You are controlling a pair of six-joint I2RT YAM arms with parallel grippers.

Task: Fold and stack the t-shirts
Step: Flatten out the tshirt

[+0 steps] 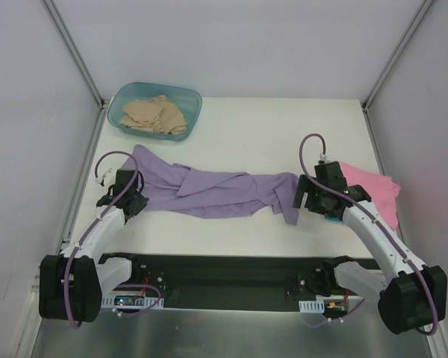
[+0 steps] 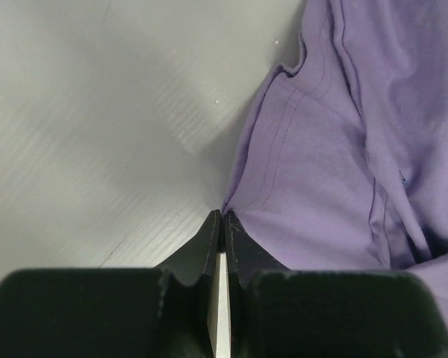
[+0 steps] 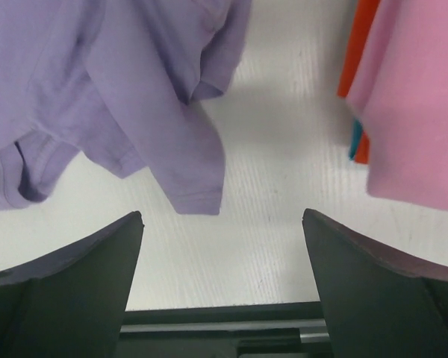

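Observation:
The lavender t-shirt (image 1: 209,192) lies rumpled and stretched sideways across the middle of the table. My left gripper (image 1: 137,200) sits at its left end; in the left wrist view the gripper (image 2: 224,218) is shut, pinching an edge of the lavender cloth (image 2: 328,149). My right gripper (image 1: 299,198) hovers at the shirt's right end, open (image 3: 222,215) with only bare table between its fingers; a lavender sleeve (image 3: 183,160) hangs just ahead of it. To its right lies the pink t-shirt (image 1: 375,191) (image 3: 418,112). The tan t-shirt (image 1: 155,114) is bunched inside the teal tub.
The teal tub (image 1: 191,99) stands at the back left of the white table (image 1: 284,134). Metal frame posts and grey walls close in both sides. An orange and teal strip (image 3: 353,52) shows beside the pink cloth.

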